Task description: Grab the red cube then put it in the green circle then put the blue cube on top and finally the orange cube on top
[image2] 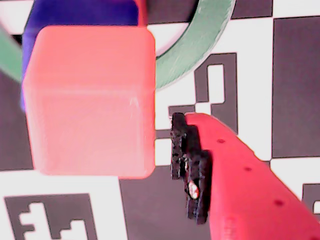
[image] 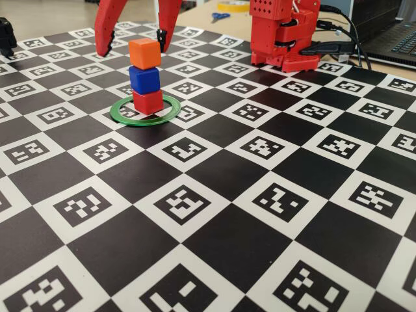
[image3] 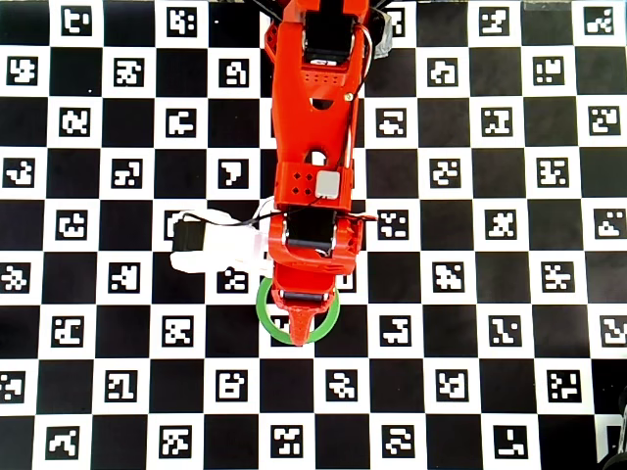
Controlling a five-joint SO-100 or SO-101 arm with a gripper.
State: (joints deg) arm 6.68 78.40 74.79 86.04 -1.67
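Observation:
The red cube [image: 148,101] sits inside the green circle [image: 125,114]. The blue cube [image: 144,79] rests on it, and the orange cube [image: 144,52] tops the stack. My red gripper [image: 132,49] hangs open astride the orange cube, one fingertip on each side with a gap to both. The wrist view is filled by the orange cube [image2: 90,100], with the blue cube [image2: 75,12] and the green circle [image2: 200,50] beneath it. A black finger pad [image2: 190,165] stands just clear of the cube's right face. From overhead the arm hides the stack; only the green circle [image3: 265,315] shows.
A black-and-white checkerboard mat [image: 214,247] with printed markers covers the table. The arm's red base [image: 286,36] stands at the back right, with cables and a laptop [image: 396,39] beside it. Scissors [image: 220,16] lie behind the mat.

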